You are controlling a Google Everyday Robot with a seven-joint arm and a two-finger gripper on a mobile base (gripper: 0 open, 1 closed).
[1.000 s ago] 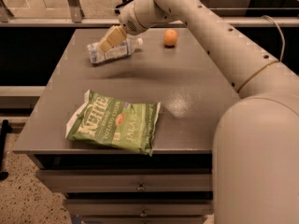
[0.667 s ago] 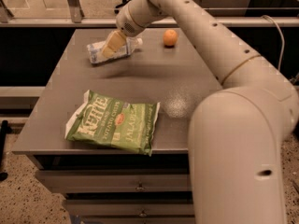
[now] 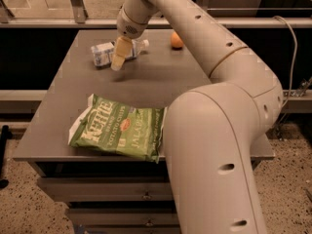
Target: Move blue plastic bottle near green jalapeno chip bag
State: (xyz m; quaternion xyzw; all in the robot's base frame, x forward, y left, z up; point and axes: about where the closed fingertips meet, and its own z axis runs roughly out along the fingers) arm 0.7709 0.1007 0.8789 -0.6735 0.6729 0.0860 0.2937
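Observation:
The blue plastic bottle (image 3: 108, 52) lies on its side at the far left of the grey table (image 3: 161, 82), white cap pointing right. My gripper (image 3: 120, 56) hangs over the bottle's middle, its pale fingers (image 3: 121, 52) pointing down in front of it. The green jalapeno chip bag (image 3: 119, 127) lies flat at the near left of the table, well apart from the bottle. My arm covers the bag's right edge.
A small orange fruit (image 3: 177, 40) sits at the far middle of the table. My arm's large white links fill the right and near side of the view. Drawers run below the table front. A cable hangs at the right.
My arm has swung to the left and now fills more of the view. The gripper has lowered slightly over the bottle's middle. The bottle and the bag stay where they were.

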